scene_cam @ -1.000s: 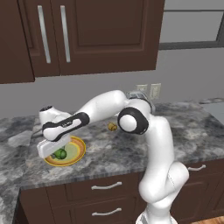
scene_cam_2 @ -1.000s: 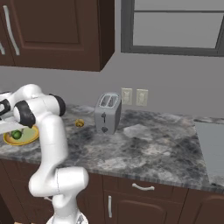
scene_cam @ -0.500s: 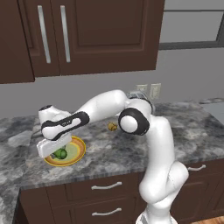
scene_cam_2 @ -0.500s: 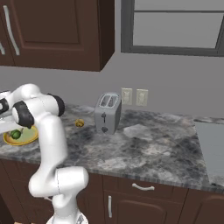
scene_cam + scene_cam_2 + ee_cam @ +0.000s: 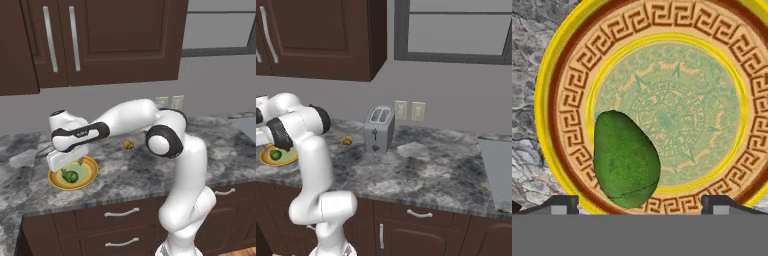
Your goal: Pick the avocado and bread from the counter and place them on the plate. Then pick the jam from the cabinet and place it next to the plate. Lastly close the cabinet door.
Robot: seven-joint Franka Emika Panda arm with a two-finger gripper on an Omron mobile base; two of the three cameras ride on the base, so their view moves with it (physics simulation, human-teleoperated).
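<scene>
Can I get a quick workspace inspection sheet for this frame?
Surface: grey marbled stone counter, over dark brown drawers.
Job's things: dark green oval avocado lies on the round yellow-rimmed plate; small golden-brown bread lump on the counter, apart from the plate; dark brown wall cabinet doors look closed; jam not seen.
Clutter: silver toaster right of the bread.
Grippers: gripper open above the plate, fingertips either side of the avocado, not gripping.
Cables: nothing seen.
Surroundings: wall outlets, grey-framed window.
</scene>
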